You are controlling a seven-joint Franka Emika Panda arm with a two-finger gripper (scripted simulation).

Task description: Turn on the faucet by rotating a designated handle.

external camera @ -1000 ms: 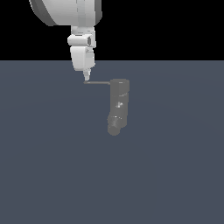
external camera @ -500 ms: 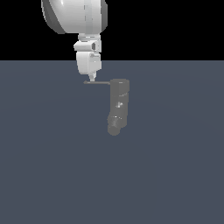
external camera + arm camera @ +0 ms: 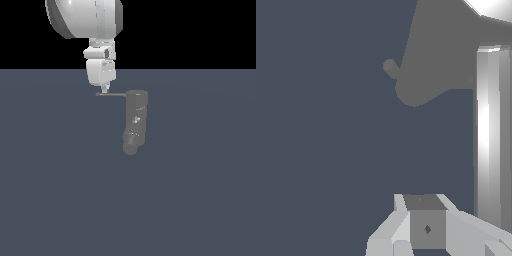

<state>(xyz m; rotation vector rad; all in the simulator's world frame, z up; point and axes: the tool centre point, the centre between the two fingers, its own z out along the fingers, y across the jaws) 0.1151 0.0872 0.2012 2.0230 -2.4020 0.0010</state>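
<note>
The faucet (image 3: 135,120) sits a little above the middle of the exterior view, a small dull grey column lying on the flat blue-grey floor (image 3: 60,200), with pale specks on its side. Its stubby round spout (image 3: 131,146) is at the column's six o'clock end, tipped slightly toward seven. From the column's top the handle (image 3: 111,94), a thin dark rod, sticks straight out toward nine o'clock, level with the column's upper rim.

Directly above the handle's free end, at its twelve o'clock, hangs the gripper (image 3: 104,90) of the white robot arm (image 3: 85,17). The narrow tip comes down to the rod's outer end and looks to be touching or just short of it; from where I stand I cannot tell which. The fingers seem drawn together into one slim point, but whether the jaws are clenched or a little parted I cannot tell. The arm's bulky white body fills the eleven to twelve o'clock part of the exterior view, against the black backdrop.

In the wrist view the faucet (image 3: 441,55) shows as a large flat grey shape, with a bright metallic bar (image 3: 490,135) beside it and the gripper's pale blocky housing (image 3: 426,227) in the foreground.
</note>
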